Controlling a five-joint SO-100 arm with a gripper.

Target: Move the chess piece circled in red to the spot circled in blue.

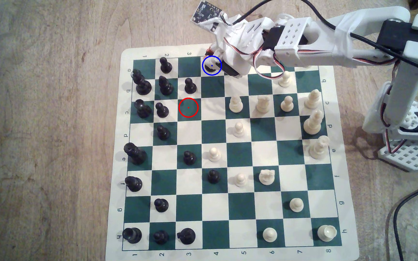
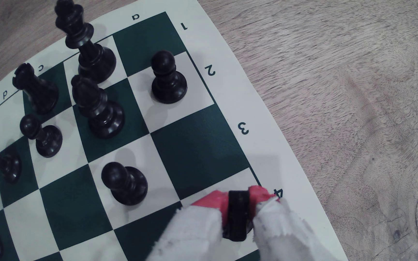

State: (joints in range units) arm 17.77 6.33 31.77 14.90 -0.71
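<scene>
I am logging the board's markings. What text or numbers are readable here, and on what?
"1" to "8": chess mat border, nearest edge in the exterior view.
"1", "2", "3": far border.
"a" to "h": side borders; some blurred.
"1", "2", "3", "4", "a", "c", "d": wrist view border.
Circuit board: print unreadable.

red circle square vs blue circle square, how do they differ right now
The red-circled square is dark green; the blue-circled square is cream-white. The red one sits bare in row c, away from the arm; the blue one, in row a at the board's edge, has the gripper over it, shut on the knight. Both carry a centre dot.
</scene>
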